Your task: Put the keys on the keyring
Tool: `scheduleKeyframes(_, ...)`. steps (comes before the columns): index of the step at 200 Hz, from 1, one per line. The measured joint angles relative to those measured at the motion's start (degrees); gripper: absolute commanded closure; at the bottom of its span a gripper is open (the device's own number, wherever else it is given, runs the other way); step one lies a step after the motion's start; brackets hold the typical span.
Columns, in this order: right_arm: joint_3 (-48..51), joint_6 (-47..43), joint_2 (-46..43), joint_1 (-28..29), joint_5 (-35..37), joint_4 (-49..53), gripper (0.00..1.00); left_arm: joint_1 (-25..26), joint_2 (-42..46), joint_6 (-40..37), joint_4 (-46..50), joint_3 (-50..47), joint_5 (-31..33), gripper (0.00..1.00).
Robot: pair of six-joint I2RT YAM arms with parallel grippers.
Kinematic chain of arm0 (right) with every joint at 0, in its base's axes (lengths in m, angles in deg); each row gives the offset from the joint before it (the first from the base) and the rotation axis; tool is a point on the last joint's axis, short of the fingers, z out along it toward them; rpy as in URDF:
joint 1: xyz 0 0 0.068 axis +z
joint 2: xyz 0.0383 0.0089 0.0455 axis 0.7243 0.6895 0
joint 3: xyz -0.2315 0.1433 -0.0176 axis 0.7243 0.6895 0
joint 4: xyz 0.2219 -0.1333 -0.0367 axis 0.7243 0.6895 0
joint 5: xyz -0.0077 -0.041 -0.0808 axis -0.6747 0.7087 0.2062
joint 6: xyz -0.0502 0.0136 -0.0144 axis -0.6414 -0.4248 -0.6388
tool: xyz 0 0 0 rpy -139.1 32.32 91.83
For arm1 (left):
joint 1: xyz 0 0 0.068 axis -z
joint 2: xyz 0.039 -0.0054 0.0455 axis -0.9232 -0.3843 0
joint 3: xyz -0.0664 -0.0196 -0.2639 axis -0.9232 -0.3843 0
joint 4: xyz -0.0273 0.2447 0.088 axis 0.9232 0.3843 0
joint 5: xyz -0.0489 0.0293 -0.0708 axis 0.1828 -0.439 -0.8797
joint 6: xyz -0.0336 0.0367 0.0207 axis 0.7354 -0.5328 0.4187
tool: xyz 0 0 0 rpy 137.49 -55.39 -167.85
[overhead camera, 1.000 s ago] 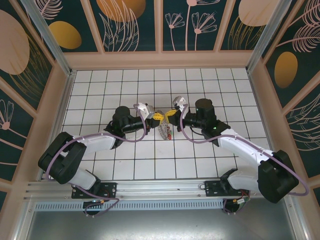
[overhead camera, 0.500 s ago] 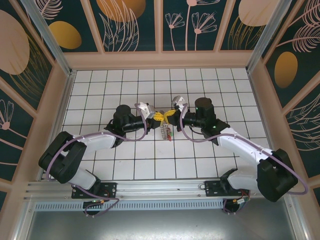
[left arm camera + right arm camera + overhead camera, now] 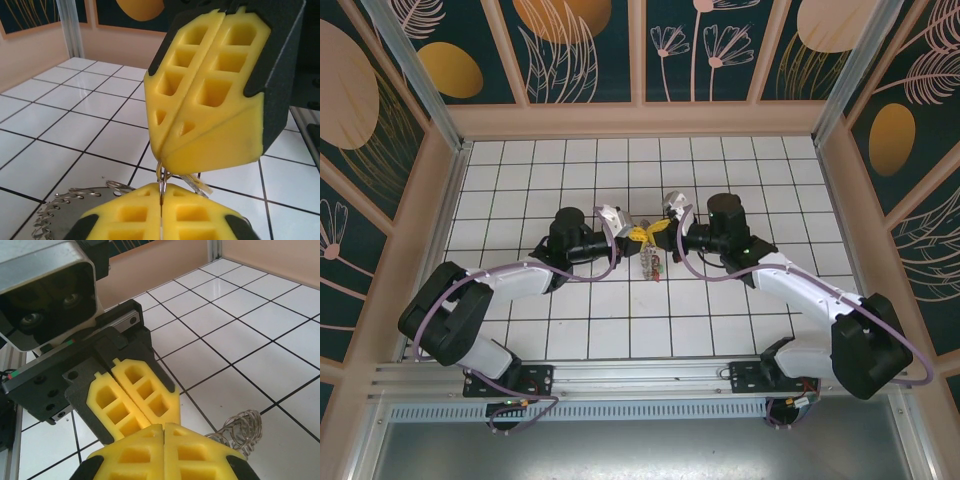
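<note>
Out from the bases, both arms have crept a hair up the tiles [image 3: 520, 190] since a second ago. The keyring [image 3: 651, 262], keys [image 3: 658, 269] bunched on it, lies just under the tips. Left gripper [image 3: 636, 234] and right gripper [image 3: 659, 228] are clamped shut nose-to-nose, a thin wire loop [image 3: 161, 179] between them, half hiding it.

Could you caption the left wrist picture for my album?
Left gripper and right gripper, both shut, meet tip to tip at a small wire loop beside the keyring.
</note>
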Motion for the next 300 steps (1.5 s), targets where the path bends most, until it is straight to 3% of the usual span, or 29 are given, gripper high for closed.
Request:
scheduleKeyframes(150,1.3,4.1,0.0,-1.5,0.9,-2.6,1.00,0.0,-0.3,1.9,-2.6,-0.4,2.2,1.00)
scheduleKeyframes(220,0.7,4.0,0.5,-1.7,-0.8,-2.7,1.00,0.0,-0.6,2.3,-3.3,-0.4,1.9,0.86)
scheduleKeyframes(300,-1.5,1.2,1.3,-1.7,-2.3,0.1,1.00,0.0,-0.6,2.2,-3.2,-0.4,1.9,0.84)
